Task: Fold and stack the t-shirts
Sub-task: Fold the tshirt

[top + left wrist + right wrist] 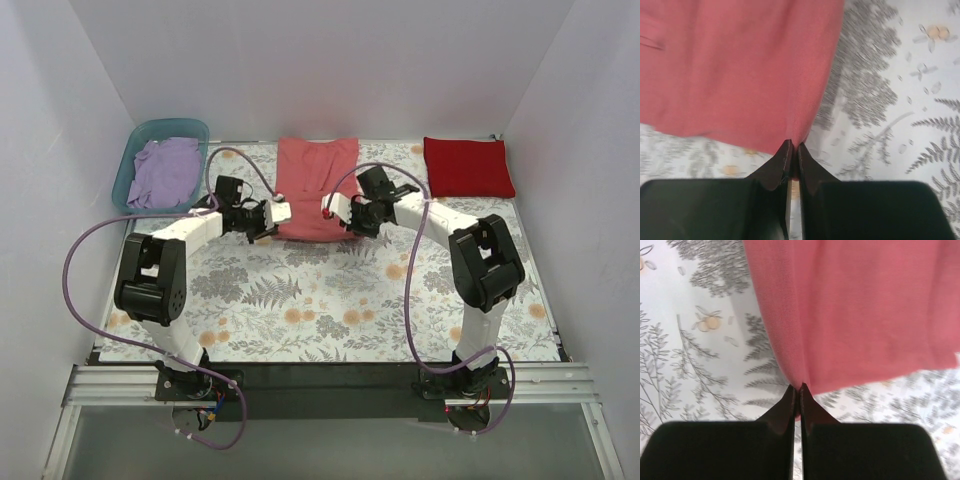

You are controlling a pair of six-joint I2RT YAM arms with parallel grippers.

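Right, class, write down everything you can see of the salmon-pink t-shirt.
The salmon-pink t-shirt is soft, plain cloth with a fine knit look, folded into a rough rectangle. It lies mostly flat on the floral cloth at the far middle of the table. The left tool and right tool are each shut on one of its near corners, where the cloth gathers slightly.

The salmon-pink t-shirt is matt, fine-knit cloth; the floral cloth smooth, matt.
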